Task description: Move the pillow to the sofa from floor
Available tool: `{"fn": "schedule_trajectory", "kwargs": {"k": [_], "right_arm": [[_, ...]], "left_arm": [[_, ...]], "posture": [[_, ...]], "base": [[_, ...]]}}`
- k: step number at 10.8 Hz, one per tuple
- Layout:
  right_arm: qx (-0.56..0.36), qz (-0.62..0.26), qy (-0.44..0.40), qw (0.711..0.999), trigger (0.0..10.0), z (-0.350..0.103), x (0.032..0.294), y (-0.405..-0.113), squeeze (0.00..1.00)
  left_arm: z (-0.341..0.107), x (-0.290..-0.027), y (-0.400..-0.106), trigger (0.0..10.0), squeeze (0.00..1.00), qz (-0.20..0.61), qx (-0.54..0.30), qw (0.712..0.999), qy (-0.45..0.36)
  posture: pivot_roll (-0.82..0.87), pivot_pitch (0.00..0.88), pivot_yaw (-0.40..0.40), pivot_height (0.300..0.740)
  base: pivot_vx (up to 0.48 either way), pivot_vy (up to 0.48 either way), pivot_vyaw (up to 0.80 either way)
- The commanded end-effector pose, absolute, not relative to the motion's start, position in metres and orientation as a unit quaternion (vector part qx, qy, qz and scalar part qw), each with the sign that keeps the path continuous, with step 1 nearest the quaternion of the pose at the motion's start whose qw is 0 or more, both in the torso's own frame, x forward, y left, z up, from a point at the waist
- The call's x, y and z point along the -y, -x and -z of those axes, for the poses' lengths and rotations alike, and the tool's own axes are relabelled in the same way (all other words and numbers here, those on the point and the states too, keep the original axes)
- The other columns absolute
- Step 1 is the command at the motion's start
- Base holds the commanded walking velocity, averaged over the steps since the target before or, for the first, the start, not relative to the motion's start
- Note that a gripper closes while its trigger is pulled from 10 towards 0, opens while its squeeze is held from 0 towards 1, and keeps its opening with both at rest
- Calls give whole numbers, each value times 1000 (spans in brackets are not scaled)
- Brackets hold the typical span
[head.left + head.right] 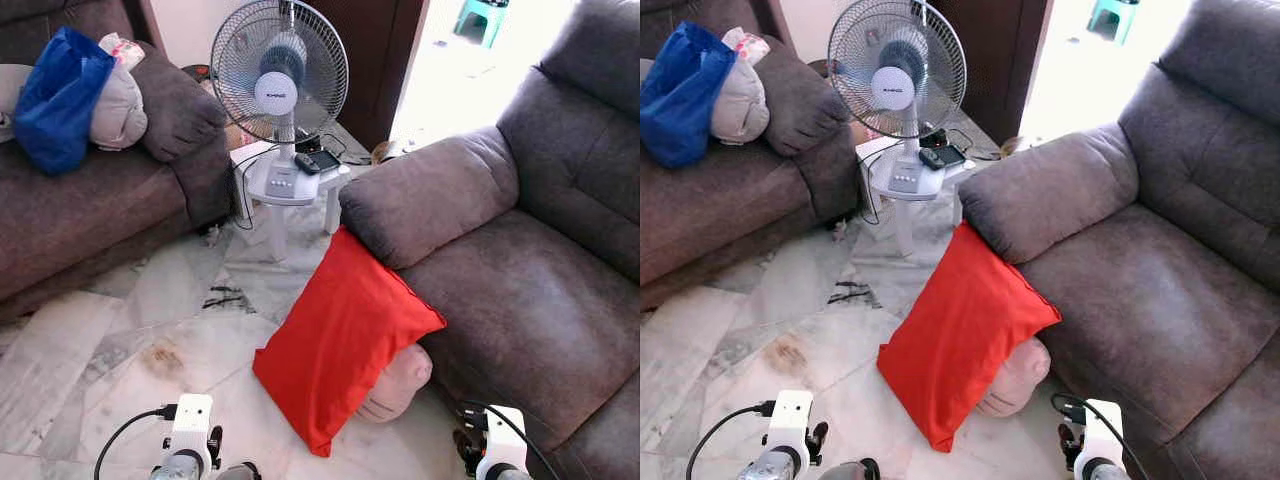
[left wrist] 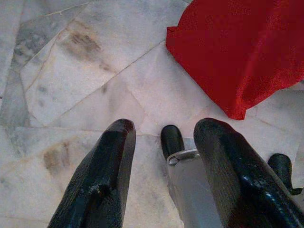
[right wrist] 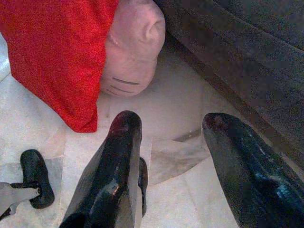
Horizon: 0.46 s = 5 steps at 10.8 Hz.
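Observation:
A red pillow (image 1: 340,335) stands tilted on the marble floor, its top corner leaning against the armrest of the grey sofa (image 1: 520,300) on the right. A pink cushion (image 1: 402,383) lies on the floor behind it, against the sofa's base. My left gripper (image 2: 166,130) hangs open low over the floor, short of the red pillow's (image 2: 237,52) bottom corner. My right gripper (image 3: 172,121) is open too, just in front of the pink cushion (image 3: 133,47) and beside the sofa's base (image 3: 228,52). Both wrists (image 1: 185,440) (image 1: 497,455) sit at the near edge of the eye views.
A standing fan (image 1: 280,80) sits on a white stool (image 1: 290,185) with a remote and cables, just beyond the pillow. A second grey sofa (image 1: 90,210) at the left carries a blue bag (image 1: 60,95) and a beige cushion (image 1: 118,110). Open marble floor (image 1: 130,350) lies at the near left.

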State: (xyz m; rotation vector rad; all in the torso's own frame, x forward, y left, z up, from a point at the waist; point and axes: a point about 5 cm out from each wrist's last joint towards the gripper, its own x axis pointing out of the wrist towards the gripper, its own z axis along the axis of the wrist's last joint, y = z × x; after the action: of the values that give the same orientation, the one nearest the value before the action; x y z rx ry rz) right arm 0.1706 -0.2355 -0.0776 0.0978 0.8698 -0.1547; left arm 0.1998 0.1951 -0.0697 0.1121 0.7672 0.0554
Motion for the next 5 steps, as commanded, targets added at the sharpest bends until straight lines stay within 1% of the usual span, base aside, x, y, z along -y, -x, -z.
{"fn": "schedule_trajectory", "kwargs": {"k": [1,2,3,5], "right_arm": [[-423,84,-52,901,10000,79,238,-167,0],[-423,85,-54,900,10000,79,238,-167,0],[-422,87,-58,900,10000,79,238,-166,0],[-421,85,-55,901,10000,79,237,-166,0]], "left_arm": [[73,-196,-194,10000,0,-31,-386,920,-57],[73,-196,-194,10000,0,-32,-386,920,-58],[73,-197,-193,10000,0,-33,-386,920,-59],[73,-197,-193,10000,0,-34,-385,920,-62]], "posture": [[32,91,-50,740],[32,89,-48,740],[32,86,-45,740],[32,72,-41,740]], "base": [[247,0,0],[274,0,0],[281,0,-800],[289,0,0]]}}
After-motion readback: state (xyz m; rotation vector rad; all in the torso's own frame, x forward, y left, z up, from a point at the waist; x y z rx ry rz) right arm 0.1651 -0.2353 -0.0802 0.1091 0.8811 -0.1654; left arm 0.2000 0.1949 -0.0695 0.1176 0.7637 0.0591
